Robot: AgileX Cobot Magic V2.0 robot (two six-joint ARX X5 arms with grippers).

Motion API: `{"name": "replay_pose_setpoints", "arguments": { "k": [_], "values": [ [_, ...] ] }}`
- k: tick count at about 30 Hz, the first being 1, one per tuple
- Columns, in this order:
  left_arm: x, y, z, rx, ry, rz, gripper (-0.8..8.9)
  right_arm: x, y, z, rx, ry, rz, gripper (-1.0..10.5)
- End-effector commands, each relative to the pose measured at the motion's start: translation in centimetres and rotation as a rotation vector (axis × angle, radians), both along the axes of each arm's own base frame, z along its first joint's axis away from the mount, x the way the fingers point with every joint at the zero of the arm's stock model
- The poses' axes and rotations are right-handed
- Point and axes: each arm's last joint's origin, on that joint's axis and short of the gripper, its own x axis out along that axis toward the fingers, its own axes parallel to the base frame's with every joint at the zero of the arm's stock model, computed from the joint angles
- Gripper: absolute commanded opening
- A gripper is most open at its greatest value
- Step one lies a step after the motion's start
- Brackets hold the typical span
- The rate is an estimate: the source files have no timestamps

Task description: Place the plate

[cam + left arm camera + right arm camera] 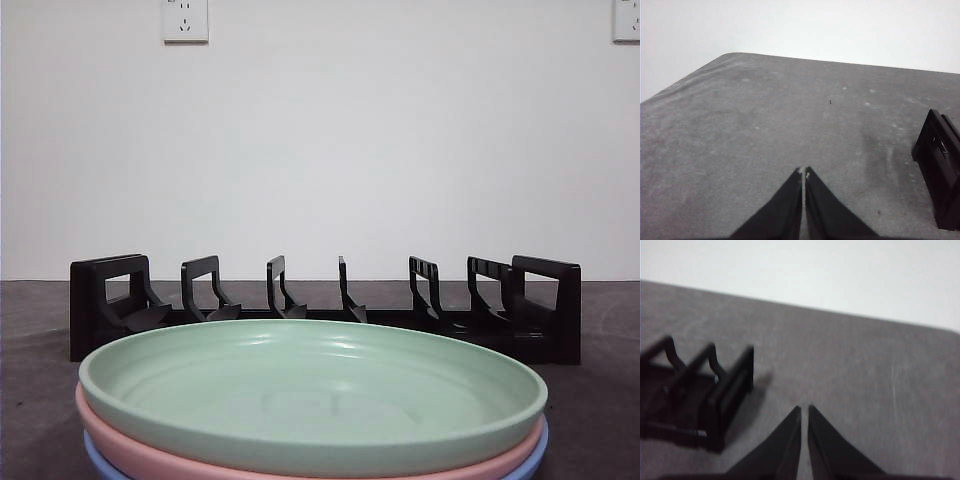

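The left hand (804, 172) hangs over bare grey worktop (765, 130), jaws pressed together and holding nothing, one end of the black plate rack (940, 165) nearby. The right hand (804, 410), likewise closed and empty, hovers beside the rack's other end. In front of the rack, a green plate (312, 395) tops a pink plate (130, 450) and a blue plate (100, 462).

The green plate (312, 395) looks like smooth plastic with a soft satin sheen, as do the pink plate (110, 432) and blue plate (100, 462) stacked beneath it; the black rack (325, 310) appears to be matt moulded plastic; the grey table (765, 115) is dull, faintly mottled and scuffed; the wall (320, 140) is flat matt white.
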Motion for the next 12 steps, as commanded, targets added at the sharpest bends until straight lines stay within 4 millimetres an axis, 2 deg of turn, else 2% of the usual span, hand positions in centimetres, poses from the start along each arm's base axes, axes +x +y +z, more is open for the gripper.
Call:
{"name": "replay_pose_setpoints", "arguments": {
  "k": [1,4,12],
  "values": [
    [0.11,0.02,-0.54,0.001,0.007,0.0,0.07,-0.16,-0.06,-1.65,0.056,-0.013,-0.014,0.2],
    [0.11,0.02,-0.51,0.002,0.005,0.001,0.07,-0.75,-0.1,-1.75,0.055,-0.008,-0.021,0.2],
    [0.11,0.02,-0.47,0.002,0.002,0.001,0.07,-0.67,-0.16,-1.47,0.049,-0.036,-0.036,0.2]
  ]
}}
